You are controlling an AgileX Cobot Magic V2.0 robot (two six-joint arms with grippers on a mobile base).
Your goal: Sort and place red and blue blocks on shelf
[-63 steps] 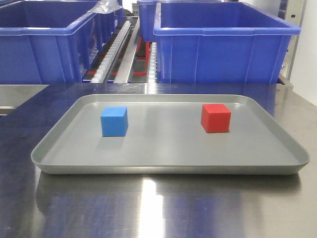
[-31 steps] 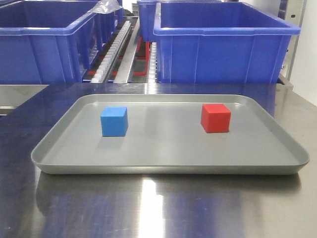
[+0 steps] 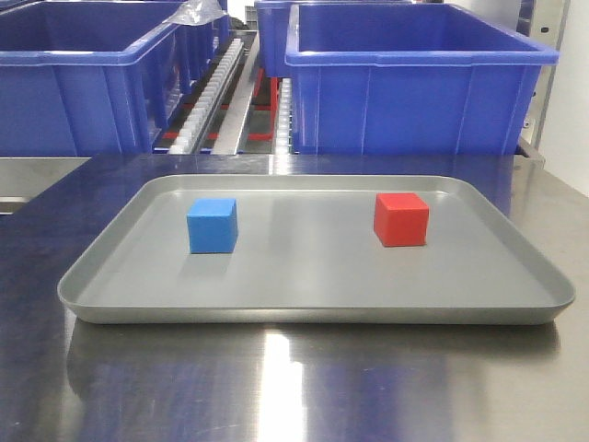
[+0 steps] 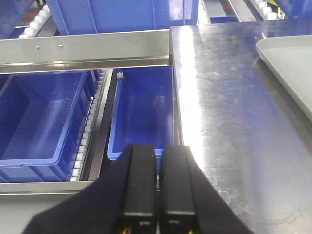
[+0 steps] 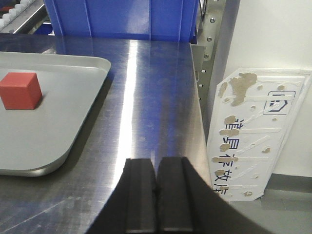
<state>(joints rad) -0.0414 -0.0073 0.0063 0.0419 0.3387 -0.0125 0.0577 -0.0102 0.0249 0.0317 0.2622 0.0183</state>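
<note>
On the shallow grey tray [image 3: 313,315], which lies on the steel tabletop [image 3: 276,396], both cubes rest flat. The blue block [image 3: 212,225] is toward the left and the red block [image 3: 401,219] toward the right, well apart from each other and from the rim. Neither one is on the shelf [image 4: 83,48] yet, so I judge that the sorting is not begun.

The blocks look matte, stiff and probably light, with flat faces. I think they will not deform and will slip little between the pads. The best hold is on two opposite side faces, from above and centred, because a grip near a corner could turn the cube. The tray floor is smooth, so one finger touching first may push the block away.

The left gripper [image 4: 159,151] has its fingers pressed nearly together with nothing between them. The right gripper [image 5: 156,163] is closed in the same way, also empty.

The front view shows both cubes, and behind the tray the large blue bins [image 3: 414,83] with white roller tracks [image 3: 207,92] between them, but no gripper. The left wrist view gives what the front hides: a brushed-steel shelf rail with small screws and the lower bins [image 4: 44,122] under it, with only a corner of the tray and no cube. The right wrist view shows only the red block, and a white panel [image 5: 253,131] beside the table.
</note>
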